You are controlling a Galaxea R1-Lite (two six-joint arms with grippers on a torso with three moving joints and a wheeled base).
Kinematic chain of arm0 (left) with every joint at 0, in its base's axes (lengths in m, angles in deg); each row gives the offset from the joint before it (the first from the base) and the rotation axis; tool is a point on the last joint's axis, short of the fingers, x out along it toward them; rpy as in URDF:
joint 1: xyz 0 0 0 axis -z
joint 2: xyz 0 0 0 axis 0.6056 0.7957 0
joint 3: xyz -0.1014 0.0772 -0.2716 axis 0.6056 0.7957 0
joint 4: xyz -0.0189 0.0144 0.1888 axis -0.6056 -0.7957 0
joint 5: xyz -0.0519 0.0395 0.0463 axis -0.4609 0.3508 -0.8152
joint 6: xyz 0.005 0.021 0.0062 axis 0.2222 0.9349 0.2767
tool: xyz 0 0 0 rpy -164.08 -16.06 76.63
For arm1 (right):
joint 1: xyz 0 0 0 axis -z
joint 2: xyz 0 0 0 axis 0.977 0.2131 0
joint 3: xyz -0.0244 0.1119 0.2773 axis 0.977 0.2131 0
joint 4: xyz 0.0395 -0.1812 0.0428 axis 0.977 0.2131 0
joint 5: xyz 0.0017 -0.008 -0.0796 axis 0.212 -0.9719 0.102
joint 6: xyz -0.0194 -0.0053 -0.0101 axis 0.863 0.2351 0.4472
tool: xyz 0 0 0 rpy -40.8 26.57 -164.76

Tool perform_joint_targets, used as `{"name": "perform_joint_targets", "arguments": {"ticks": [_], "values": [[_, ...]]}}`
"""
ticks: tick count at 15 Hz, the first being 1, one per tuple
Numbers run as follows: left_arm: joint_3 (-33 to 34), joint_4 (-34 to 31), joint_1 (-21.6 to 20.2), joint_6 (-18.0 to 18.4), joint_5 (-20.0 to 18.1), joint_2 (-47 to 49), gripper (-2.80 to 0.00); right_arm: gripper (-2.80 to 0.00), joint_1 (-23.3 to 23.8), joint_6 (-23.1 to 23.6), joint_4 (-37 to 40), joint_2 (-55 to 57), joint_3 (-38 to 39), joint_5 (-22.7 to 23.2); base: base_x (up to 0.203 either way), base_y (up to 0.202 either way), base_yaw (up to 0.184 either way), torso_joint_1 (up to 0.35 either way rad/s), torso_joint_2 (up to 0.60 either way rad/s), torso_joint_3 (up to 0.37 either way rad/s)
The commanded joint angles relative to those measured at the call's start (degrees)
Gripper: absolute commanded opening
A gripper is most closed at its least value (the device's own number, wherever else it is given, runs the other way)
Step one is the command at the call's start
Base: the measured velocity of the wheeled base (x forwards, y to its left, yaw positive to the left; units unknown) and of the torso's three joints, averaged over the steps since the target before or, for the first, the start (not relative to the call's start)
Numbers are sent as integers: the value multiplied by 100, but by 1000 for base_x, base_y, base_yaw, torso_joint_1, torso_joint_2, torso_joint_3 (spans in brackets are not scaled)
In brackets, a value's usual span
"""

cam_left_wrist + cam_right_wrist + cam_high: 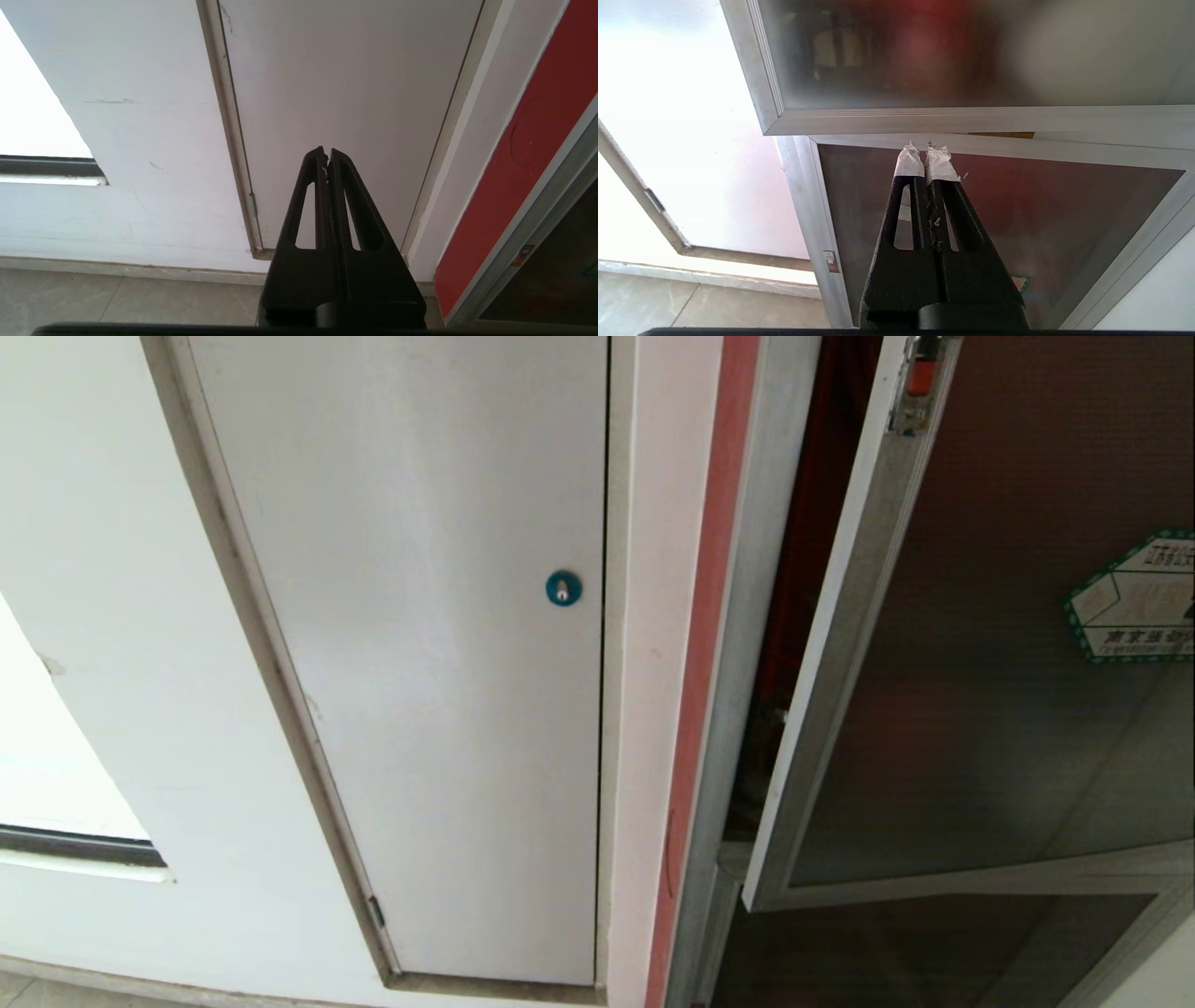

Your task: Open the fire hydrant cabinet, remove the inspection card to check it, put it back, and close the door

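Door (980, 709) ajar, looks stiff & hinged w/ breakable glass, so push metal frame edge, not pane; right pincer (927, 154) & left pincer (326, 154) both pressed together, empty.

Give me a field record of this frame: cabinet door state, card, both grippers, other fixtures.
door: door ajar, swung out from the fire hydrant cabinet, red latch at its left edge
sticker: green-bordered sticker on the glass
inspection card: not visible in any view
left gripper: left gripper shut, empty, facing the white door
right gripper: right gripper shut, empty, taped tips below the door's bottom frame, in front of the lower dark panel
lock: round blue lock on the white door
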Motion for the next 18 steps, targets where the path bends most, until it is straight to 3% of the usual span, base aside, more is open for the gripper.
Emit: {"name": "perform_joint_targets", "arguments": {"ticks": [1,5,8,11,15,18], "values": [[1,1,0,5,3,0,-280,-280,-3,0,-2,11,9,4,0,0,0,0,0,0],[-487,-18,0,28,-125,15,-280,-280,-3,0,-2,11,9,4,0,0,0,0,0,0],[-1148,-43,0,47,-798,538,-280,-280,-3,0,-2,11,9,4,0,0,0,0,0,0],[-1665,8,73,42,-1242,1716,-280,-280,-3,0,-2,11,9,4,0,0,0,0,0,0],[-2639,303,229,9,-2259,3772,-280,-280,-3,0,-2,11,9,4,0,0,0,0,0,0],[-3385,652,749,-14,-2836,5273,-280,-280,-3,0,-2,11,9,4,0,0,0,0,0,0]]}}
